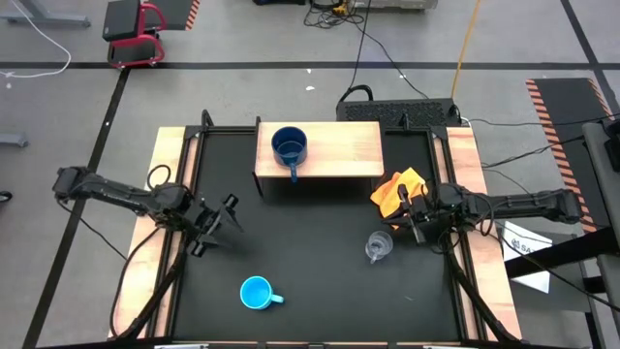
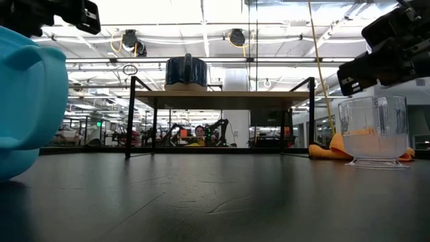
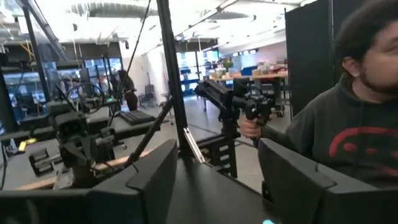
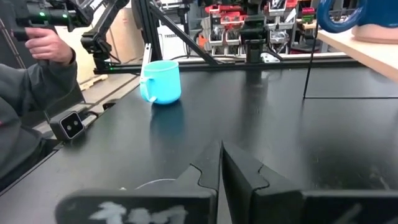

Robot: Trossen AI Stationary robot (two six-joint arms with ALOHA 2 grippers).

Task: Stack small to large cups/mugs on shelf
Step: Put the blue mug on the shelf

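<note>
Left claw [image 1: 225, 215] open above bare table [image 1: 310, 262], sky-blue mug [image 1: 257, 293] near.

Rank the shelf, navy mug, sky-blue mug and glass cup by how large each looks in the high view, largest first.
1. shelf
2. navy mug
3. sky-blue mug
4. glass cup
The two mugs look close in size from above, so their order is unsure; the glass cup looks clearly smallest.

We see light blue mug [image 2: 30, 101] cut off by low view's left edge. Navy mug [image 4: 357, 14] cropped at right wrist view's top. Glass cup [image 4: 152, 184] mostly hidden behind right gripper [image 4: 222, 163]. Person's [image 3: 348, 112] body runs off left wrist view.
</note>
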